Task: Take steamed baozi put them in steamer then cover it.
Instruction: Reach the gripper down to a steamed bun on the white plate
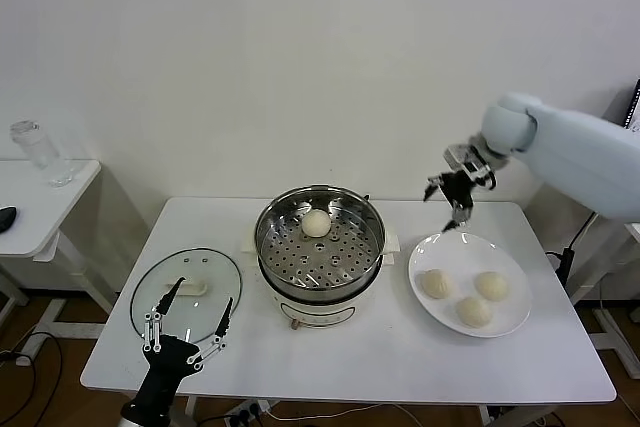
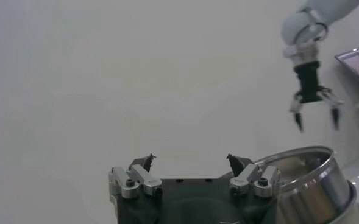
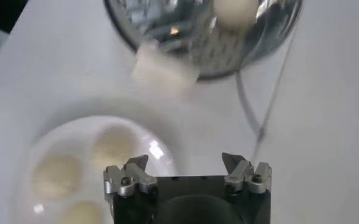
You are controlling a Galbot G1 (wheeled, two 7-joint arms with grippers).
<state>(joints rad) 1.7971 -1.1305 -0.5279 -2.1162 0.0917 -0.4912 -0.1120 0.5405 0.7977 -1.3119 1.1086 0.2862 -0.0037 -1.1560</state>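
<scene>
Head view: right claw [image 1: 452, 204] is hanging spread and empty above the far edge of the white plate [image 1: 505, 322], which is carrying three steamed baozi [image 1: 436, 283] on the right of the worktop [image 1: 400, 367]. A fourth bun [image 1: 316, 223] is sitting on the far side of the tray inside the steamer [image 1: 320, 247], centre. The cover [image 1: 187, 292] is lying flat on the left; left claw [image 1: 188, 319] is waiting spread over its near edge, gripping nothing.

Left wrist view: left claw [image 2: 190, 164] is showing its fingers apart, steamer rim [image 2: 307, 176] beside it, right claw [image 2: 316, 115] spread farther off.

Right wrist view: right claw [image 3: 185, 164] is open over the plate rim [image 3: 161, 152], buns [image 3: 115, 145] below, steamer [image 3: 203, 36] beyond.

Risks, as I judge: soft dough is likely squashing or sticking if pinched hard; a descent off-centre could be nudging a neighbouring bun or tipping the plate edge; a carried bun could be clipping the steamer rim; the steamer's cable near the plate might be snagging.
</scene>
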